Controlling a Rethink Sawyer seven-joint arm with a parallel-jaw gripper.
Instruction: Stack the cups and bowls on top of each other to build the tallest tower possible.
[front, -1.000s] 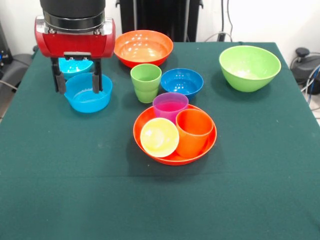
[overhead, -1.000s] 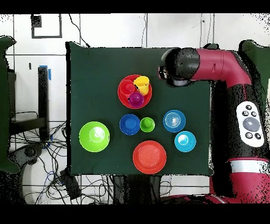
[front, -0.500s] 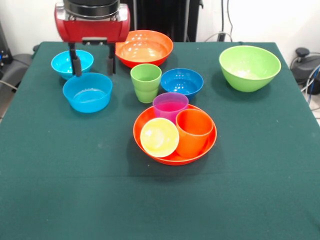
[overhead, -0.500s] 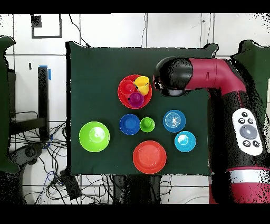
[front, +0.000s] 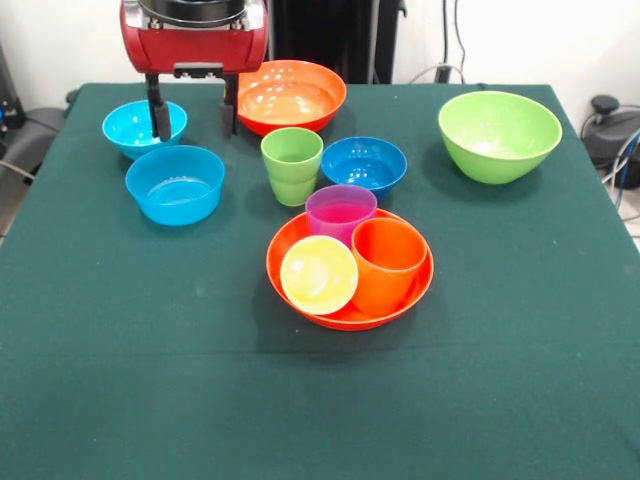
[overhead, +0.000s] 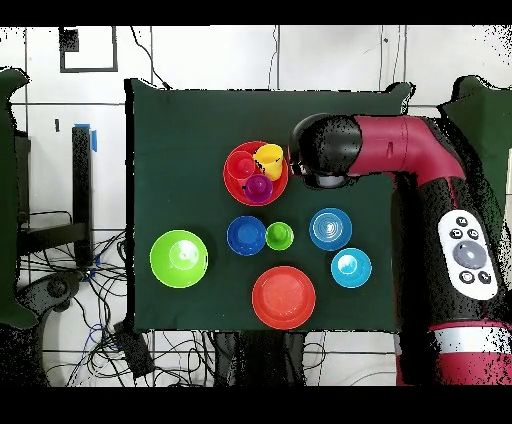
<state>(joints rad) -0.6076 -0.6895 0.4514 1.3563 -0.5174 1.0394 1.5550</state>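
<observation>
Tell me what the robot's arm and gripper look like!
The arm is shiny red with black rounded joints, and a grey panel of round buttons sits on its side. The gripper has a red boxy body under a black ring, with two thin black fingers pointing down.

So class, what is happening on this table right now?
The gripper hangs open and empty above bare cloth in front of the two light blue bowls. The yellow cup, orange cup and purple cup sit in an orange bowl. No tower yet.
</observation>
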